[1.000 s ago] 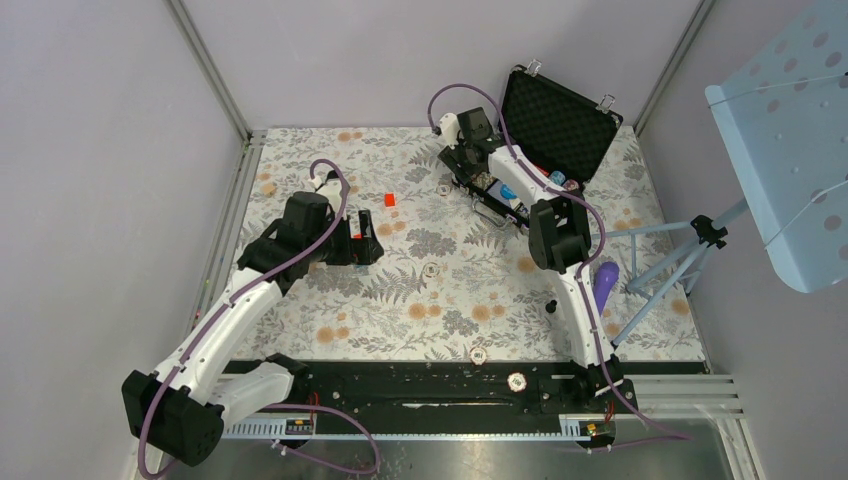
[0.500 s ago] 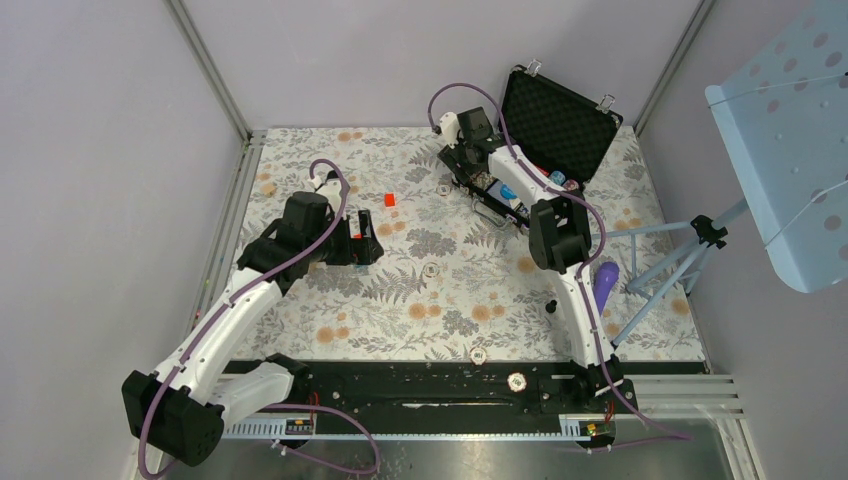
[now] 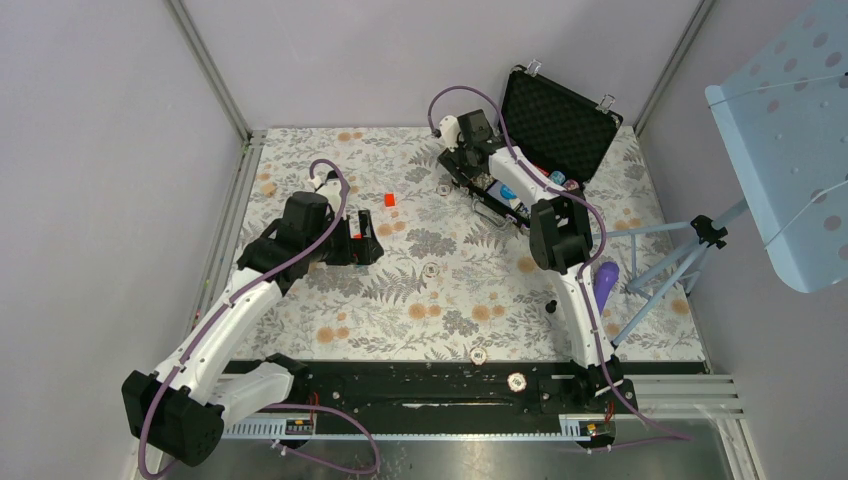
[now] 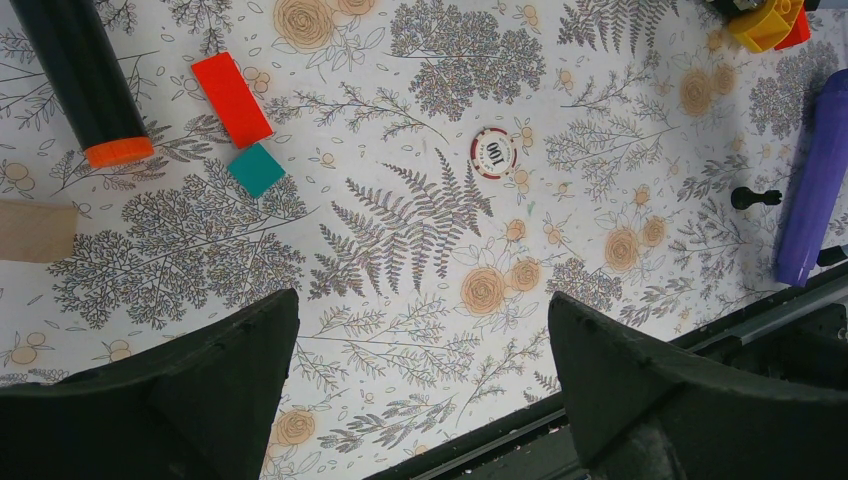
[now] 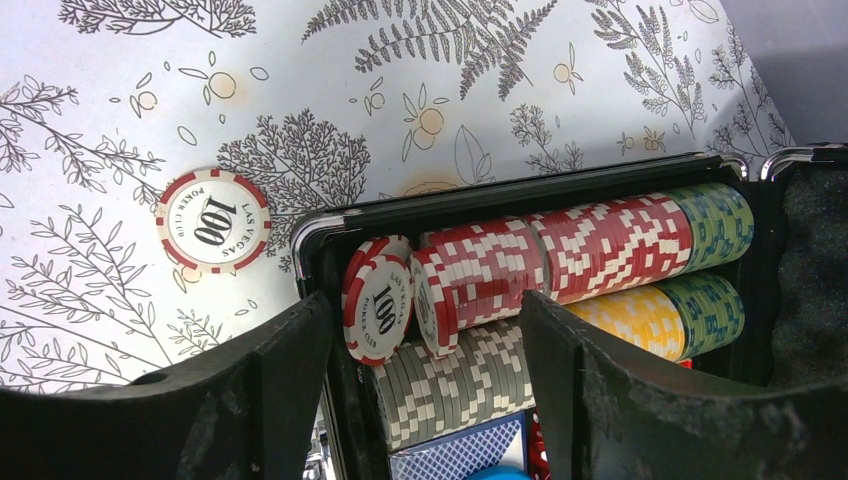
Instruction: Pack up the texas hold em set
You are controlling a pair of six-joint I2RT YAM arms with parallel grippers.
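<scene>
The black briefcase (image 3: 560, 125) stands open at the back right, foam lid raised. My right gripper (image 5: 425, 330) hangs open over the left end of the case rim (image 5: 520, 190), jaws straddling the chip rows. Inside lie red-and-white chips (image 5: 580, 255), grey chips (image 5: 470, 385), yellow chips (image 5: 640, 315), green chips (image 5: 715, 225) and a blue card deck (image 5: 465, 455). One red 100 chip (image 5: 377, 305) leans at the row's end. Another 100 chip (image 5: 213, 220) lies flat on the cloth outside the case. My left gripper (image 4: 420, 330) is open and empty above the cloth, with a loose chip (image 4: 493, 153) beyond it.
A black microphone with an orange end (image 4: 85, 80), a red block (image 4: 231, 98), a teal block (image 4: 256, 169) and a wooden piece (image 4: 35, 230) lie near the left gripper. A purple object (image 4: 815, 190) lies by the front rail. More chips (image 3: 478, 354) lie near the front edge. A tripod (image 3: 680, 260) stands at the right.
</scene>
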